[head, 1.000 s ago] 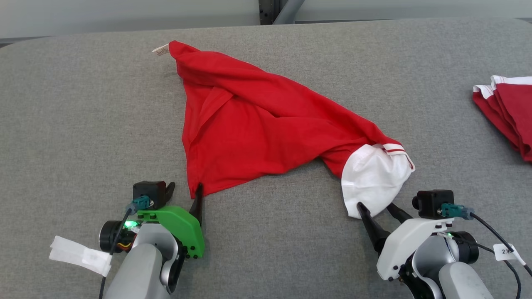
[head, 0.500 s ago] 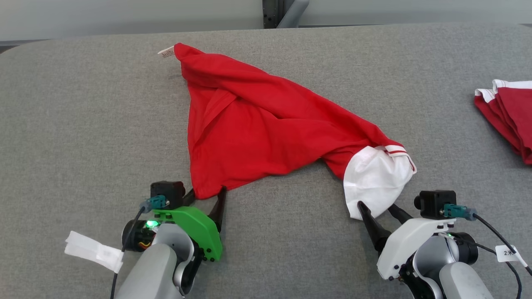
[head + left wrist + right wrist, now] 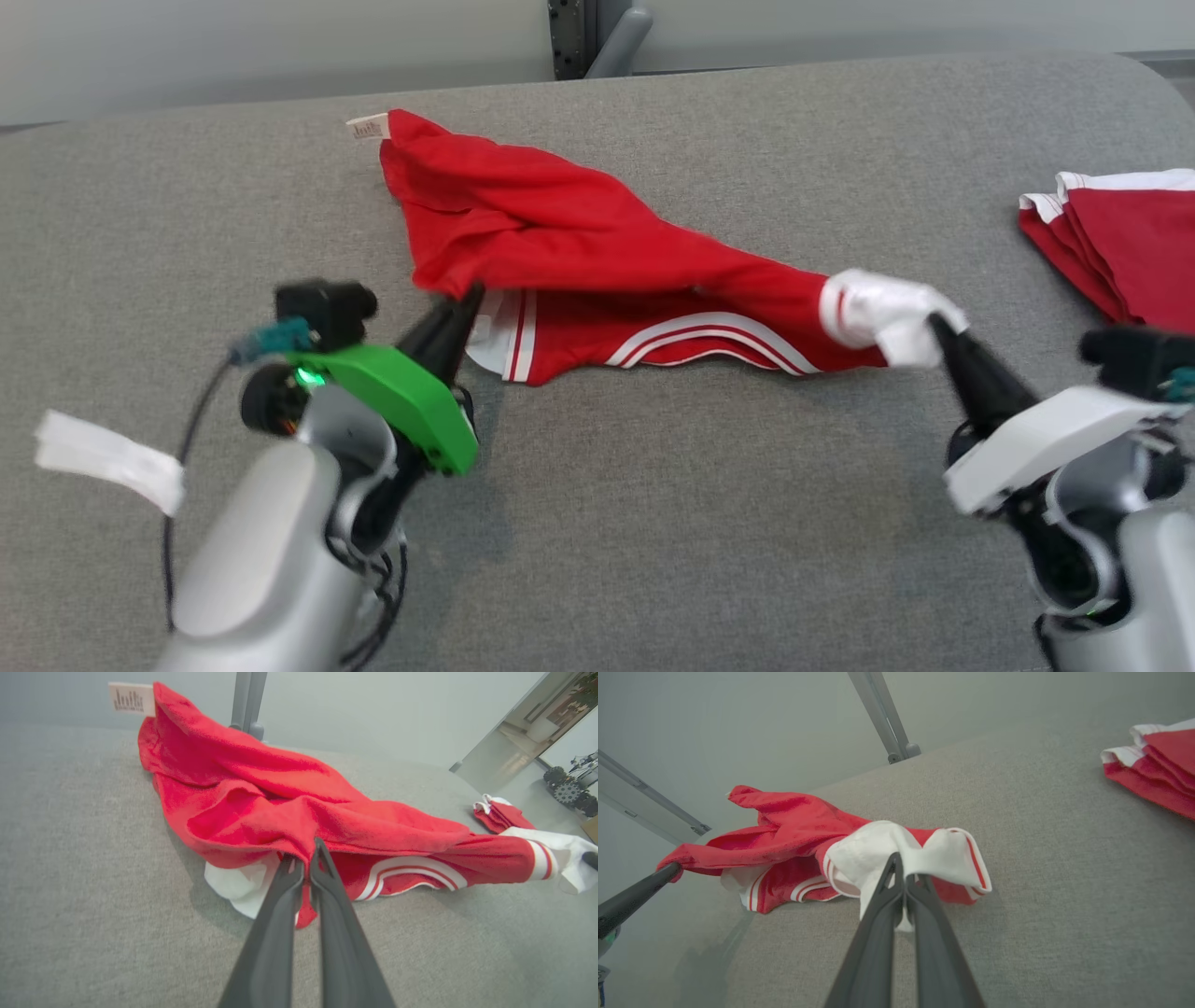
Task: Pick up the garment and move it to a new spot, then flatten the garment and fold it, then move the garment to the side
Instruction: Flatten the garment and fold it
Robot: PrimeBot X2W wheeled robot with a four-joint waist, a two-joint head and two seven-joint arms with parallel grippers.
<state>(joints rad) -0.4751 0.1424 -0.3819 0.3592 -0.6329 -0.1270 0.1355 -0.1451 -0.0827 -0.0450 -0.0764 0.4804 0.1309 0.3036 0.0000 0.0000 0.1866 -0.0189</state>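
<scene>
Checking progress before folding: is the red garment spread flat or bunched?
Bunched: the red garment lies in wrinkled, overlapping layers, pinched at two ends by the left tool and right tool.

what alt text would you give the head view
Two grippers hold the near edge of a red garment raised off a grey table: the left gripper pinches a red corner, the right gripper its white end. A folded garment lies at the right.
</scene>
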